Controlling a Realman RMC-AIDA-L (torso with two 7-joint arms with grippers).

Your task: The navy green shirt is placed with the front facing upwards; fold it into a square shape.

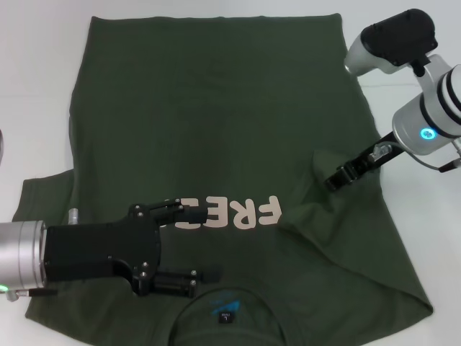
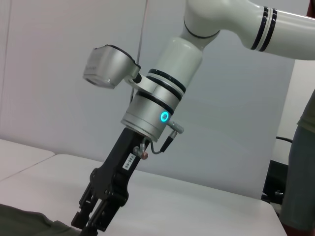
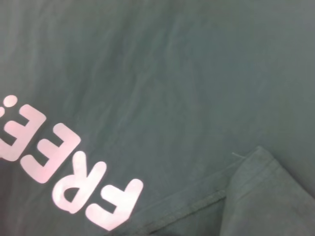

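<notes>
With the navy green shirt (image 1: pixel 216 144) spread print-up on the table (image 1: pixel 43 86), the right gripper (image 1: pixel 337 180) is part open over its folded-in sleeve while the left gripper (image 1: pixel 198 241) hovers spread; next, lay flat

The right arm's silver-and-white wrist (image 2: pixel 162 98) is slanting down over a white table (image 2: pixel 197 201), a small blue-green light glowing on it. Its black right gripper (image 2: pixel 91 221) is reaching the picture's lower edge, just beside a strip of the navy green shirt (image 2: pixel 24 221) lying on the table.
</notes>
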